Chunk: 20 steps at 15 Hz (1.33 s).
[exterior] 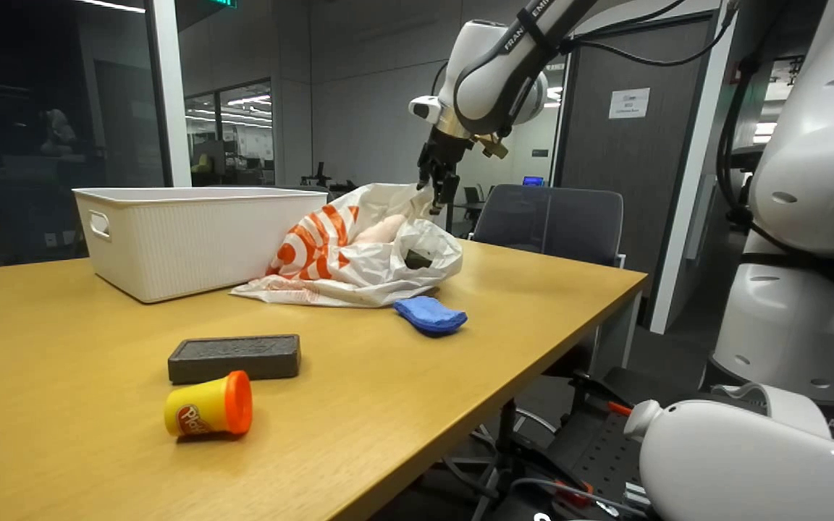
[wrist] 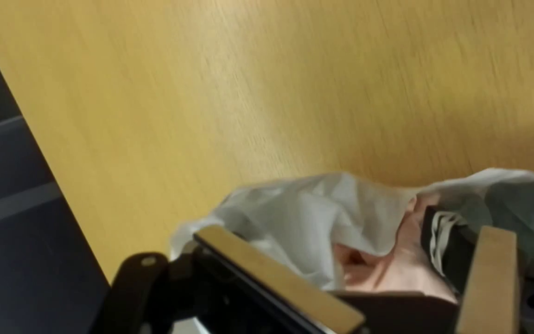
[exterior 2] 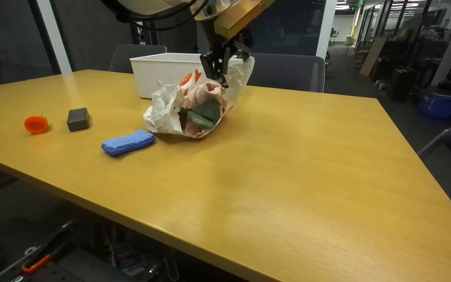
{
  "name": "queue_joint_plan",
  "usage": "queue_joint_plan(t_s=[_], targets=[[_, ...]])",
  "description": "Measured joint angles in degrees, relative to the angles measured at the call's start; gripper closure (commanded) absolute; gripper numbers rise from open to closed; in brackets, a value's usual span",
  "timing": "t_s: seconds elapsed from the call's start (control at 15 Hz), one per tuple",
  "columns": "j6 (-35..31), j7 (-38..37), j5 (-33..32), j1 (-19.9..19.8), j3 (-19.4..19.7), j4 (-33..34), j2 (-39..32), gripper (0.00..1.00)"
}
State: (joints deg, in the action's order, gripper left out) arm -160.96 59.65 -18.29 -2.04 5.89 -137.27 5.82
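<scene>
Hand point(exterior: 431, 194): fingers point(wrist: 488, 278) stood apart, clamped on nothing, at the top of a white plastic bag point(exterior 2: 164, 107); contact could not be told. Said bag, printed orange: lay slumped, mouth toward the robot-side edge of the surface point(exterior 2: 307, 188), its upper lip likely propped by the pink cloth point(exterior 2: 202, 93) and green cloth point(exterior 2: 206, 111) inside. White box point(exterior: 192, 242): stood upright behind it, toward the opposite edge, perhaps backing the bag. Blue bundle point(exterior: 430, 315): lay close by the bag, nearer the robot-side edge. Dark block point(exterior: 236, 358): rested flat, a stable pose. Yellow tub point(exterior: 195, 410): lay tipped beside the block, orange lid point(exterior: 239, 402) facing the robot-side edge.
</scene>
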Motion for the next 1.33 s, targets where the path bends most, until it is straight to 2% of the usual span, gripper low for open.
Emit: queue_joint_plan(t_s=[0.07, 0.2, 0.4, 0.53, 0.8, 1.13, 1.33], targets=[[-1.15, 4.25, 5.02, 2.24, 1.17, -0.88, 0.00, 0.00], [-1.31, 11.73, 14.94, 9.64, 5.19, -2.58, 0.39, 0.00], [1.74, 23.59, 29.90, 20.52, 11.17, -3.52, 2.82, 0.00], [4.28, 31.81, 37.83, 24.30, 13.84, -3.33, 4.84, 0.00], [4.36, 38.49, 39.80, 24.18, 17.18, -2.92, 5.32, 0.00], [4.44, 39.72, 37.74, 22.57, 18.82, -2.74, 4.65, 0.00], [5.31, 38.26, 34.06, 15.82, 13.92, -2.73, 3.68, 0.00]])
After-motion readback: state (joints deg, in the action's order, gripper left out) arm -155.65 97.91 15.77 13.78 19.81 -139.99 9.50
